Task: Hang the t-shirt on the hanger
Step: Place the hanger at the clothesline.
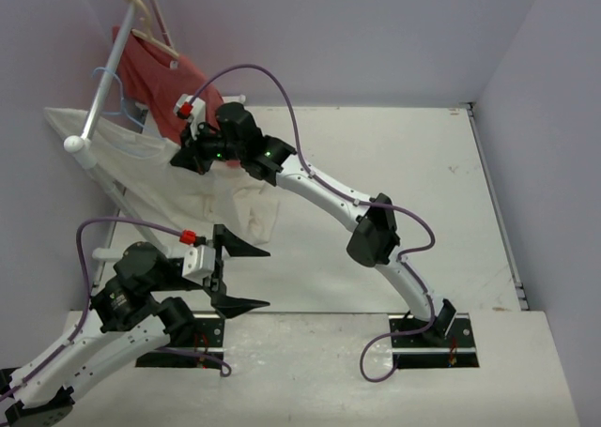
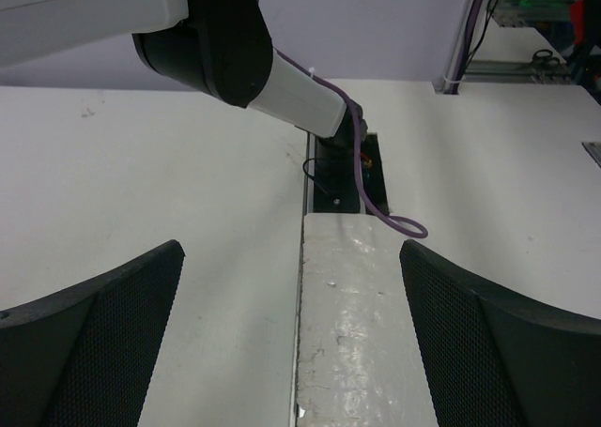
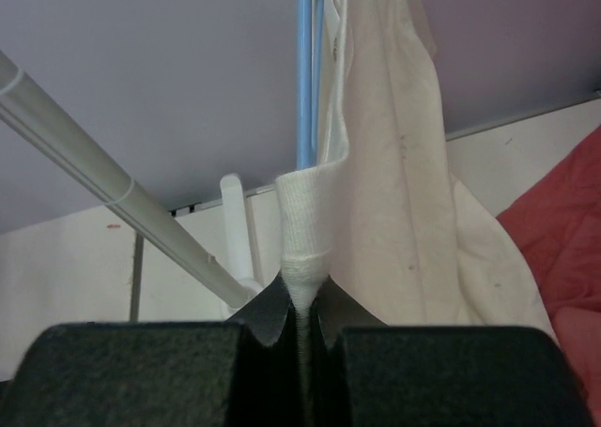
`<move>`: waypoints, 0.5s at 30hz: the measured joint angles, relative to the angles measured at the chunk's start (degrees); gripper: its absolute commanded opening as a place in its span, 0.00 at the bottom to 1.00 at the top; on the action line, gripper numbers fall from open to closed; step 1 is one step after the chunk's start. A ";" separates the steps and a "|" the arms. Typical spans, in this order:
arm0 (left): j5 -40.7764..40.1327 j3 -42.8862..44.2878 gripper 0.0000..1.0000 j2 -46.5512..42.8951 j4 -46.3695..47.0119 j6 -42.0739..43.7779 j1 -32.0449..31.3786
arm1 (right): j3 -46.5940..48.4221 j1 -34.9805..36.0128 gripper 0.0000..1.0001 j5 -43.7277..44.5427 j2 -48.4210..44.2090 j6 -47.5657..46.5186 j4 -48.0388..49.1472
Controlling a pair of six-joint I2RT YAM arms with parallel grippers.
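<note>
Cloth first: the t-shirt [image 1: 160,174], cream, wrinkled and faintly stained, hangs from the rack at the far-left corner of the surface [image 1: 423,183]. Its lower part is slumped on the surface. A red t-shirt [image 1: 164,80] hangs behind it on a pale wooden hanger [image 1: 150,23] hooked over the white rail [image 1: 103,89].

Right hand [image 3: 302,319] is pressed together, pinching a ribbed, folded band at the t-shirt's edge. The band stands up out of the closed black fingers.

Only the right wrist view shows this grip. It also shows the hanger [image 3: 304,70], a thin light-blue wire running straight up just beside the band, with loose cream cloth to its right. From above, the arm's own bulk hides the pinch, and whether the wire sits inside the shirt cannot be told.

Left hand [image 1: 263,277] is spread wide with nothing between the fingers. It sits near the near-left edge of the surface, well apart from the cloth.

The left wrist view adds mesh-textured finger pads [image 2: 94,343], a scuffed white mounting plate [image 2: 352,305] and the right arm's base with a looping purple cable [image 2: 399,225].
</note>
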 measured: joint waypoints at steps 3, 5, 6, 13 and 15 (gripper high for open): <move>0.00 0.00 1.00 0.01 0.00 0.00 0.00 | -0.01 -0.18 0.00 1.45 0.27 -1.67 -0.57; 0.00 0.00 1.00 0.01 0.00 0.00 0.00 | -0.14 -0.43 0.00 2.16 0.27 -2.51 -0.89; 0.00 0.00 1.00 0.01 -0.02 0.00 0.00 | -0.72 -0.67 0.00 2.36 0.21 -2.75 -0.64; 0.01 0.00 1.00 0.07 0.00 0.00 0.00 | -5.09 -1.42 0.00 2.62 -0.66 -5.35 0.23; 0.00 0.00 1.00 0.15 0.00 0.00 0.00 | -5.09 -1.42 0.09 2.62 -0.94 -5.71 -0.34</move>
